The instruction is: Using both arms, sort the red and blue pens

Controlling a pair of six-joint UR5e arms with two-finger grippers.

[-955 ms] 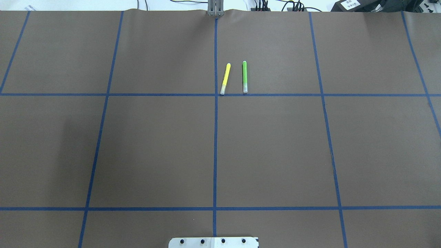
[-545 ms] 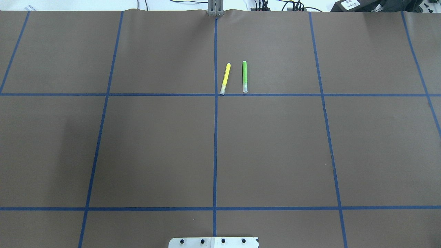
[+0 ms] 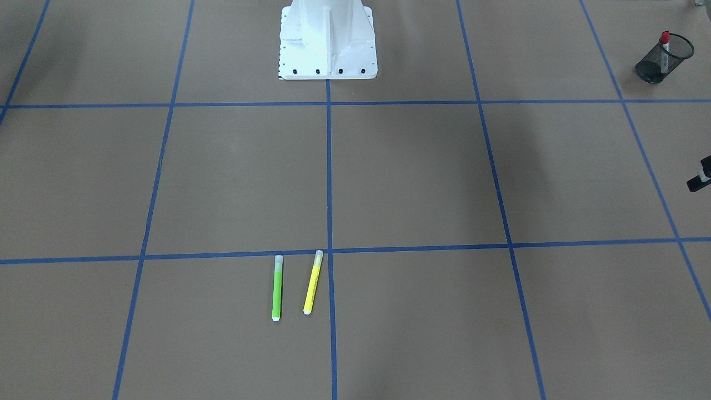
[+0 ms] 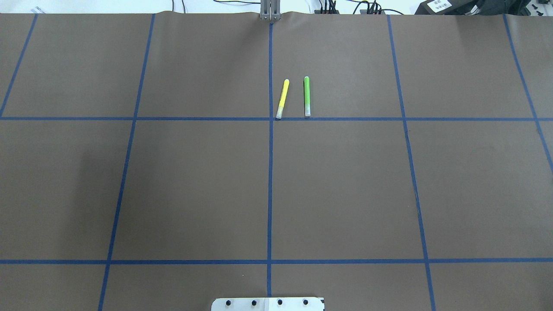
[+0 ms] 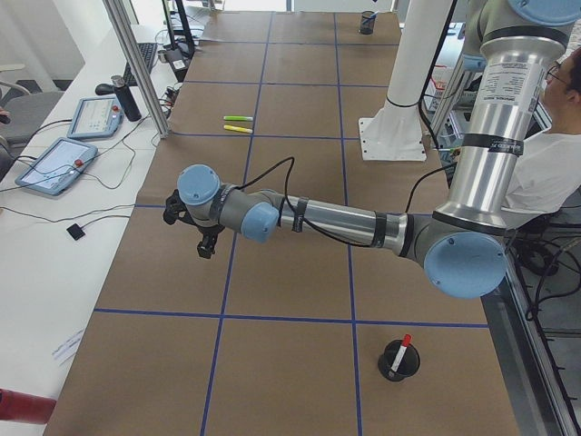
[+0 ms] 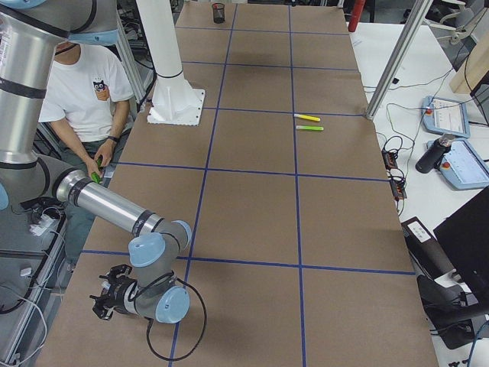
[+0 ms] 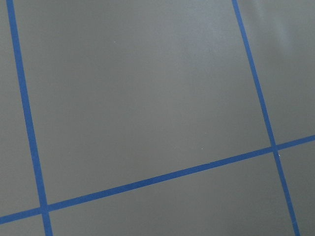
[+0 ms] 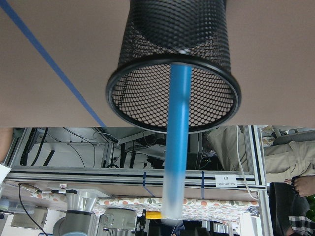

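Note:
The red-capped white marker stands in a black mesh cup at the table's end on my left side; it also shows in the exterior left view. The blue highlighter sticks out of a second black mesh cup, its clear cap end blurred close to the right wrist camera. My left gripper hangs over bare table, away from the red marker's cup. My right gripper is at the table's corner on my right. My left gripper is open, and my right gripper is half open and opening.
A yellow highlighter and a green highlighter lie side by side near the table's far middle. The white robot base stands at the near edge. A seated person is beside the base. Tablets and cables lie beyond the far edge.

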